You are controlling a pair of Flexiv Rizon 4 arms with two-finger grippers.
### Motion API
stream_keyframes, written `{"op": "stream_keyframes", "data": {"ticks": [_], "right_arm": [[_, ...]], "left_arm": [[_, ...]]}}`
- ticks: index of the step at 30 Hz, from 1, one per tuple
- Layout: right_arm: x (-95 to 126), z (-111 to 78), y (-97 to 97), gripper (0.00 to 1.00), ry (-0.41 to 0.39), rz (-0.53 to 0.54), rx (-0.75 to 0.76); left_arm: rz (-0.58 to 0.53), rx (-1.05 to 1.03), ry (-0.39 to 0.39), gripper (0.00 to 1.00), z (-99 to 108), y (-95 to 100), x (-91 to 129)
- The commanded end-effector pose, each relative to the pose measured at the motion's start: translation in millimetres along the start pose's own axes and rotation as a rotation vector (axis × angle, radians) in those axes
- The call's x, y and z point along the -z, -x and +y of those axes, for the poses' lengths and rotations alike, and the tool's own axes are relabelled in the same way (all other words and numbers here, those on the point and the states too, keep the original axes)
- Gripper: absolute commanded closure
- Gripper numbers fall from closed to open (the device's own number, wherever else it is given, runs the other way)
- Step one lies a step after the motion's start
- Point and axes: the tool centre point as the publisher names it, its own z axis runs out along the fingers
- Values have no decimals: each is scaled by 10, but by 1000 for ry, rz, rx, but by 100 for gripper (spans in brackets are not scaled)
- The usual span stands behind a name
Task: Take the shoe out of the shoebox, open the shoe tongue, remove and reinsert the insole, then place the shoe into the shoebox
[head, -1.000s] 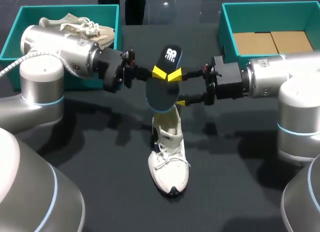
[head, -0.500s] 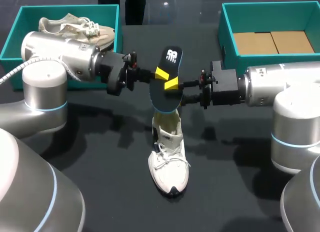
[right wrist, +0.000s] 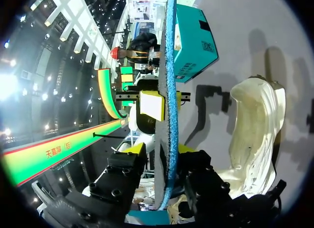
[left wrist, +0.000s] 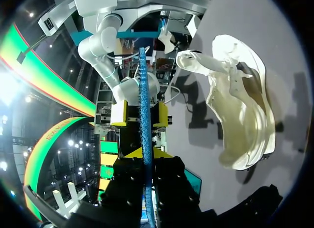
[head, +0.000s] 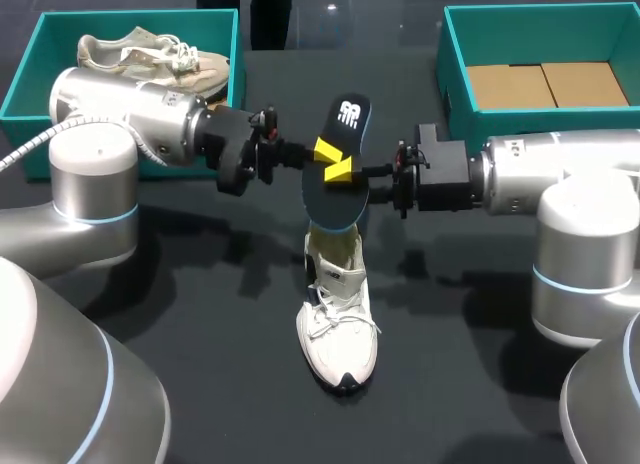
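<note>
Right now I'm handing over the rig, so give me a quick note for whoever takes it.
Left gripper: jaws shut on the insole.
Right gripper: jaws shut on it too, from the other side.
Insole held upright above the white shoe, which sits on the table.
Right shoebox holds no shoe.
Done: shoe out, insole out.
Left: reinsert insole, put shoe in shoebox.

Black insole (head: 330, 199) with white logo (head: 348, 111), white shoe (head: 338, 329), teal shoebox (head: 451, 54), brown cardboard (head: 545, 84), black table (head: 200, 314)
</note>
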Motion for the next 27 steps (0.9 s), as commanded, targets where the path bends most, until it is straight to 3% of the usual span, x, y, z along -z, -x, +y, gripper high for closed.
{"op": "stream_keyframes", "data": {"ticks": [1,7,13,15,23,24,25,27], "right_arm": [[-34,18,13,75,0,-1,-2],[-22,33,23,74,14,11,-10],[-7,51,30,87,22,22,-16],[-4,56,36,100,22,24,-18],[-1,77,28,100,25,22,-17],[2,81,24,100,26,22,-17],[6,84,21,100,27,20,-15],[19,87,17,100,29,17,-10]], "left_arm": [[-6,-4,1,100,16,-13,-21],[-11,-8,-6,100,19,-18,-33],[-16,-12,-4,100,31,-28,-23],[-18,-12,-3,100,34,-31,-17],[-24,-4,-16,100,6,-24,-3],[-27,4,-17,72,-6,-7,12],[-22,18,-10,0,-23,13,38],[-4,21,7,0,-74,52,115]]}}
